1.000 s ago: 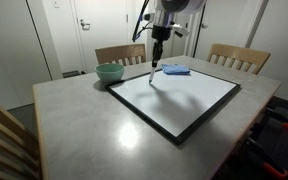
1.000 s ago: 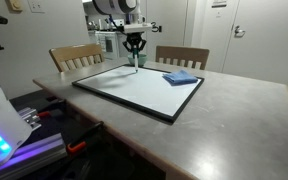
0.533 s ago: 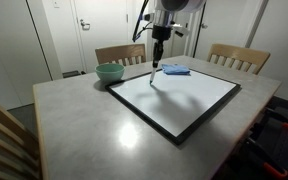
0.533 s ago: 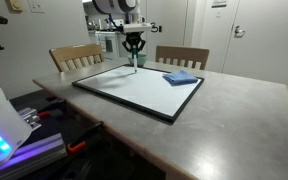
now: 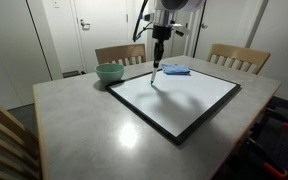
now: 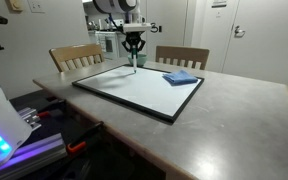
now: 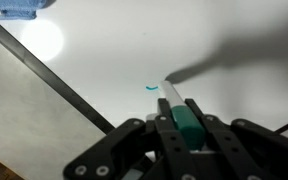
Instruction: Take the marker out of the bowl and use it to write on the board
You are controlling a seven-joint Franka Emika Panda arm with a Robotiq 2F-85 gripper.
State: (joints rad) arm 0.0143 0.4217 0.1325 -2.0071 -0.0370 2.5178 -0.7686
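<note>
Up front in an exterior view, see a wooden chair back (image 5: 2, 140) poking up at the near corner of the grey table (image 5: 74, 130). Past that, find the board (image 5: 179, 105) lying flat on the table, white and shiny, with a thin black frame all around. Over the far side of the board, between the bowl (image 5: 109, 72) and a blue cloth (image 5: 176, 70), spot the gripper (image 5: 157, 60) pointing straight down and closed tight on the marker (image 5: 154, 70). Also in an exterior view, catch the gripper (image 6: 134, 57) over the board's far edge with the marker (image 6: 134, 67) sticking down out of it. From the wrist view, look down past the black fingers (image 7: 166, 135) squeezing the teal marker (image 7: 174, 100) from both sides, pale tip down by the white board (image 7: 214, 50), just beside a tiny curved teal mark (image 7: 151, 87). Cannot tell whether touching the board or just above it. So: marker out of the bowl, up in the gripper, over the board. Find the bowl sitting on the table just off the board's corner, pale green and round, near the gripper but apart from it. Find the blue cloth lying on the far end of the board. Farther back, see a wooden chair (image 5: 119, 53) behind the bowl and another wooden chair (image 5: 237, 57) farther along the table, and last of all white doors (image 5: 84, 30) in the back wall.
</note>
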